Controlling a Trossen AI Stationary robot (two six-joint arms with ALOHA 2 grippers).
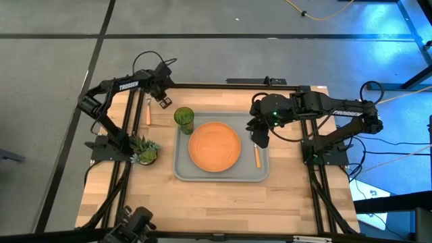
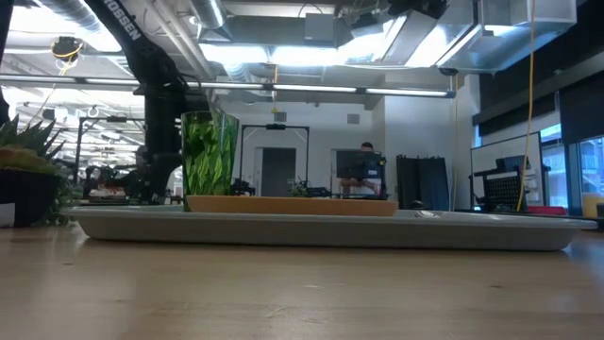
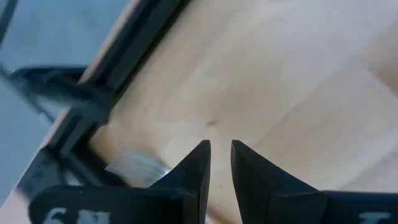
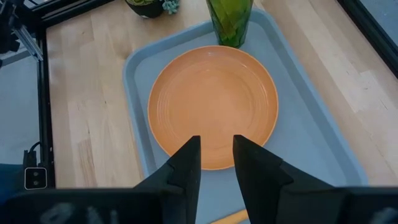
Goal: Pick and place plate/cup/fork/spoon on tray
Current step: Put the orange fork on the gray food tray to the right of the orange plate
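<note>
Three of the four pieces already sit on the large light-grey rectangular tray (image 1: 181,169) in the high view: the round flat orange plate (image 1: 214,146) in the middle, the small translucent green tumbler (image 1: 183,118) in the tray's far left corner, and a slim orange-handled utensil (image 1: 256,156) along the right side, its head hidden beneath my right gripper (image 1: 260,138), so I cannot say whether it is the fork or the spoon. The other orange-handled utensil (image 1: 148,112) lies on the wooden bench (image 1: 216,202) well outside the tray's left rim, and my left gripper (image 1: 164,101) hangs just beside its far end, so I judge fetching that last piece to be the step in hand; the next move calls for lining my left jaws across the thin handle and coming down low enough to pinch it off the flat wood. In the low view the tumbler (image 2: 209,156) and plate (image 2: 291,204) stand on the tray (image 2: 510,234), with the spiky potted plant (image 2: 28,170) off to one side. In the left wrist view my left jaws (image 3: 221,163) stand slightly parted with nothing between them, a silvery utensil head (image 3: 134,165) lying just to one side, outside the gap. In the right wrist view my right jaws (image 4: 217,160) are likewise narrowly apart and empty, over the plate's (image 4: 214,99) near edge, with a sliver of orange handle (image 4: 229,217) beneath.
</note>
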